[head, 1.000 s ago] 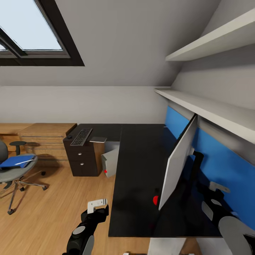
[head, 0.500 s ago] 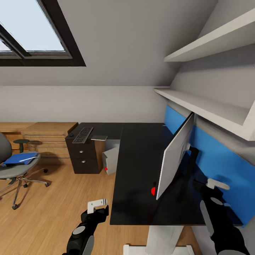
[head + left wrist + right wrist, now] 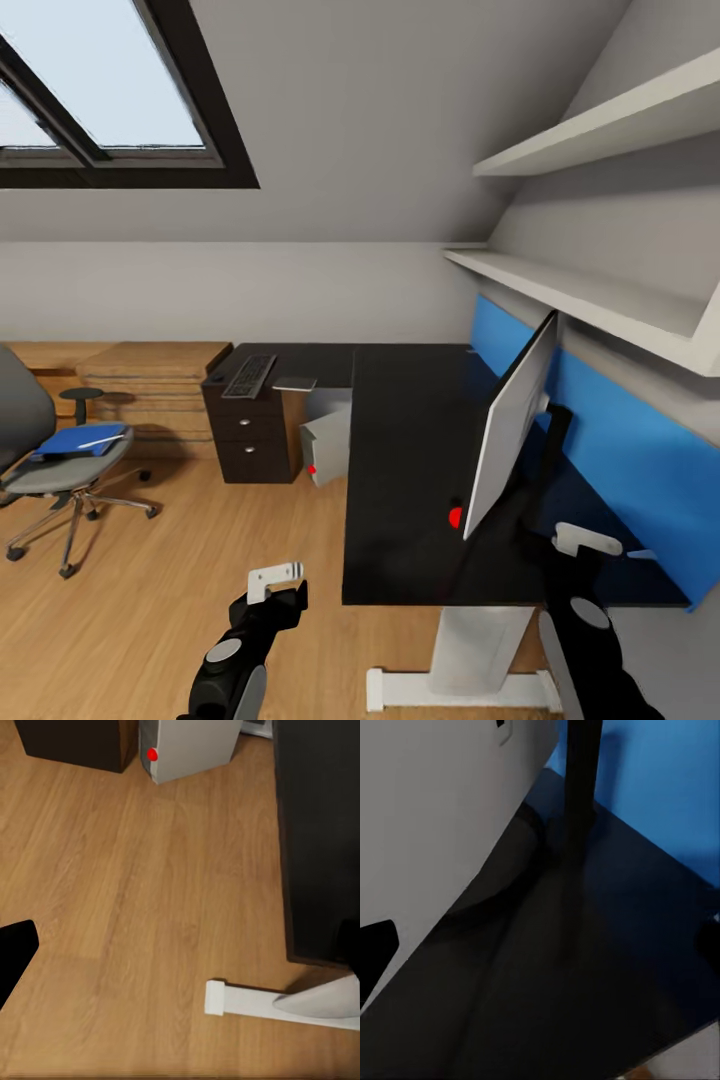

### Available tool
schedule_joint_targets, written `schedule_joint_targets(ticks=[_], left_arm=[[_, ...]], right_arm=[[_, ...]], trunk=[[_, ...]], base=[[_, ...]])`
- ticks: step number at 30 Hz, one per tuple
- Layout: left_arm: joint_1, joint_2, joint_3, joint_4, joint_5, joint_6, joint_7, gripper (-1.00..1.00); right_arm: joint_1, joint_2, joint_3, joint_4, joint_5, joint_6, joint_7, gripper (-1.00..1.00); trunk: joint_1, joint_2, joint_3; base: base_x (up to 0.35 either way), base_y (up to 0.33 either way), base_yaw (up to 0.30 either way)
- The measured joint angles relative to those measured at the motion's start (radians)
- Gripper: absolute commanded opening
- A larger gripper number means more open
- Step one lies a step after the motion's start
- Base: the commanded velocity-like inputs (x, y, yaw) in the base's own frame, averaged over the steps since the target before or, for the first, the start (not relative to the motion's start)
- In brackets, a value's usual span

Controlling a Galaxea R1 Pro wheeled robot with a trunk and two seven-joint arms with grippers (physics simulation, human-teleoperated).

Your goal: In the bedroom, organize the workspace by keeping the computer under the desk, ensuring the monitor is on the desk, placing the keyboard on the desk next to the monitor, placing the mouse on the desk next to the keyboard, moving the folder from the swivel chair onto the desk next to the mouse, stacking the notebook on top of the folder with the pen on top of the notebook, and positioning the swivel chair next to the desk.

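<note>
On glossy black desk's long arm: flat grey-backed monitor (image 3: 510,425).

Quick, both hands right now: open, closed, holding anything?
Left hand: empty, over the floor; open or closed cannot be told.
Right hand: empty, behind the monitor; cannot be told.

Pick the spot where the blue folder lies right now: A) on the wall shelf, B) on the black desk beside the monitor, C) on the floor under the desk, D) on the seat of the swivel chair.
D: in the head view the blue folder lies flat on the grey seat of the swivel chair, which stands on the wood floor well away from the desk.
</note>
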Motion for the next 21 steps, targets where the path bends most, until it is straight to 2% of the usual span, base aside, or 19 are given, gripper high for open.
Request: schedule_joint_targets(ticks=[2,8,10,14,18,21], left_arm=[[0.0,0.0,-0.001,0.0,0.0,0.0,0.0,1.0],[0.0,0.0,-0.001,0.002,-0.001,-0.001,0.0,1.0],[0.0,0.0,-0.003,0.002,-0.003,-0.002,0.0,1.0],[0.0,-0.001,-0.006,0.004,-0.004,-0.003,0.0,1.0],[0.0,-0.001,-0.007,0.011,-0.004,-0.003,-0.003,1.0],[0.0,-0.001,-0.007,0.027,-0.003,-0.002,-0.002,1.0]], right_arm=[[0.005,0.0,0.003,-0.001,0.001,-0.007,0.001,1.0],[0.021,-0.001,0.024,0.002,0.016,-0.12,0.002,1.0],[0.031,0.0,0.029,0.003,0.041,-0.143,0.002,1.0],[0.036,0.0,0.032,0.008,0.056,-0.153,0.002,1.0],[0.037,-0.001,0.033,0.01,0.059,-0.165,0.001,1.0],[0.037,-0.001,0.033,0.012,0.061,-0.209,-0.001,1.0]], trunk=[[0.0,0.0,0.0],[0.0,0.0,0.0],[-0.001,0.0,0.0],[-0.001,0.0,0.0],[-0.001,0.0,0.0],[-0.001,0.0,0.0]], base=[[-0.226,0.262,0.0],[-0.083,0.24,0.0],[0.199,0.237,0.0],[0.26,0.216,0.0],[0.252,0.16,0.0],[0.08,0.044,0.0]])
